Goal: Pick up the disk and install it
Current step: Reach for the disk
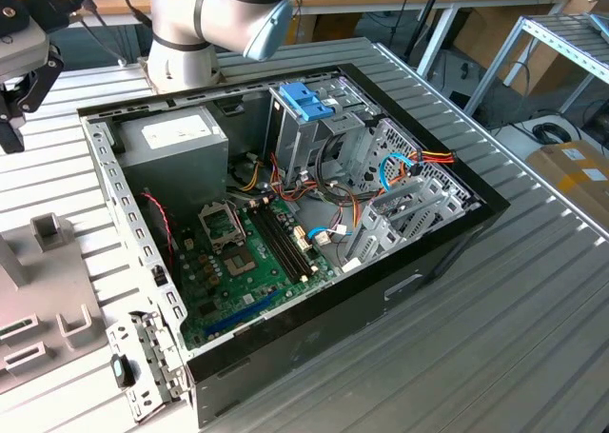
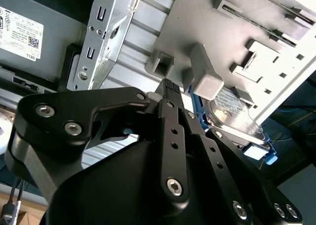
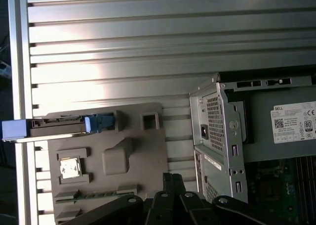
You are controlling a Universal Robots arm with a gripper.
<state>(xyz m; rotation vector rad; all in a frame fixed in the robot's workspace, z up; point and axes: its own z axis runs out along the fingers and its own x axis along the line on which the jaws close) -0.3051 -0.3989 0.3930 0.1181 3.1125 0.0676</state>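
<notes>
Currently the disk (image 2: 236, 112) stands on edge in a slot of the grey fixture tray (image 2: 197, 22), its silver body and white label showing in the second wrist view with the blue carrier frame along its rim. In the first wrist view the disk (image 3: 59, 126) shows edge-on along one side of the tray (image 3: 133, 151), blue plastic at both ends. The gripper (image 3: 173, 176) hangs over the opposite side of the tray, apart from the disk, its black fingers clenched together on nothing; the second wrist view shows the gripper (image 2: 170, 86) with its tips pressed together above the tray. Just beside the tray lies the open computer case (image 1: 285, 214) on the slatted metal counter (image 1: 495, 309), holding a grey power supply (image 1: 171, 143) with a white sticker, a green motherboard (image 1: 247, 262) and a metal drive cage topped by a blue handle (image 1: 306, 100). Beyond the case, on its far side, stands the robot arm (image 1: 219, 14).
</notes>
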